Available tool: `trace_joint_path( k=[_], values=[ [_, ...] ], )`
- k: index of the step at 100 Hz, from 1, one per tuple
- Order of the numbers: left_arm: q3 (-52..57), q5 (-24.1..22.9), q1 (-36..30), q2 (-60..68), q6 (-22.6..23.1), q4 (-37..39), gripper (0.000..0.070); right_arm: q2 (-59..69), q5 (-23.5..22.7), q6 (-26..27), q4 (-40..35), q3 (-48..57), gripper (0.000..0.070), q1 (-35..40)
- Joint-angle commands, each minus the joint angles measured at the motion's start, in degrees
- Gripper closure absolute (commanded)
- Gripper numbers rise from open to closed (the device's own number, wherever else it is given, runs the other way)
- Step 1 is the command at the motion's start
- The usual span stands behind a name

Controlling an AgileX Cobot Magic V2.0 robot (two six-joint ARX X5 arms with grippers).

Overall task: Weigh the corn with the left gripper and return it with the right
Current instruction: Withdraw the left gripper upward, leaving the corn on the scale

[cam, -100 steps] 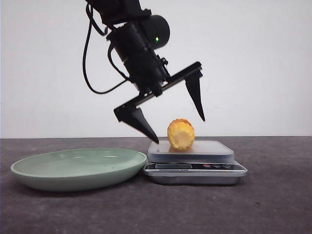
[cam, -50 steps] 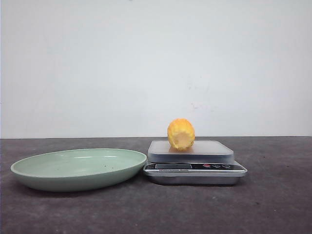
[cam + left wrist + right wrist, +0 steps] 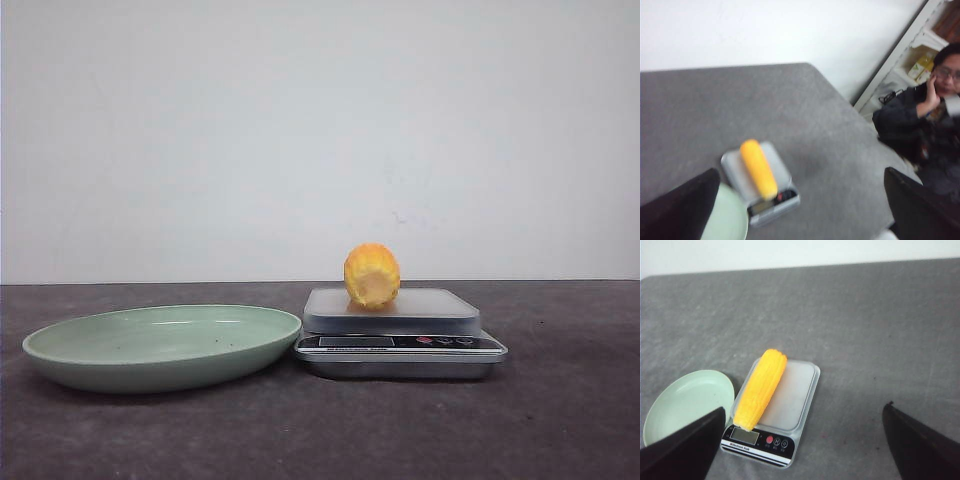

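Note:
The yellow-orange corn [image 3: 371,276] lies on the platform of a silver kitchen scale [image 3: 400,345], its pale cut end toward the display. No arm shows in the front view. In the left wrist view the corn [image 3: 758,168] lies on the scale [image 3: 785,197] far below my left gripper [image 3: 801,172], which is open and empty. In the right wrist view the corn [image 3: 760,389] lies along the scale [image 3: 797,390] below my right gripper [image 3: 805,407], which is open, empty and well above it.
A pale green plate [image 3: 160,345] stands just left of the scale on the dark grey table; it also shows in the right wrist view [image 3: 687,400]. In the left wrist view a seated person [image 3: 935,100] and white shelves are beyond the table's edge.
Earlier my left gripper hung open just above the corn in the front view. It has since lifted out of that view. The corn has stayed on the scale.

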Motion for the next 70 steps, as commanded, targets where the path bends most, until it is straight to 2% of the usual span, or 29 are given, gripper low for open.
trace_joint_path(
  k=[1, 17, 37, 55, 70],
  values=[
    [1.4, -0.2, -0.46, -2.67, 0.72, -1.53, 0.0075, 0.63, -0.09, -1.68, 0.48, 0.57, 0.0085, 0.48],
    [1.4, -2.64, -0.46, -10.58, 0.72, -4.79, 0.0075, 2.25, -0.42, -1.42, 2.14, 0.57, 0.0085, 0.68],
    [1.4, -12.2, -0.46, -18.12, 0.85, -7.69, 0.0075, 3.69, -6.8, 2.43, 7.56, 0.57, 0.0085, 2.91],
    [1.4, -19.12, -0.46, -20.92, 1.29, -11.02, 0.0075, 6.1, -7.19, 1.7, 12.74, 0.57, 0.0085, 6.27],
    [1.38, -20.22, -0.46, -21.07, 2.97, -11.69, 0.0075, 9.55, -7.1, 4.59, 19.76, 0.59, 0.0086, 8.59]
  ],
)
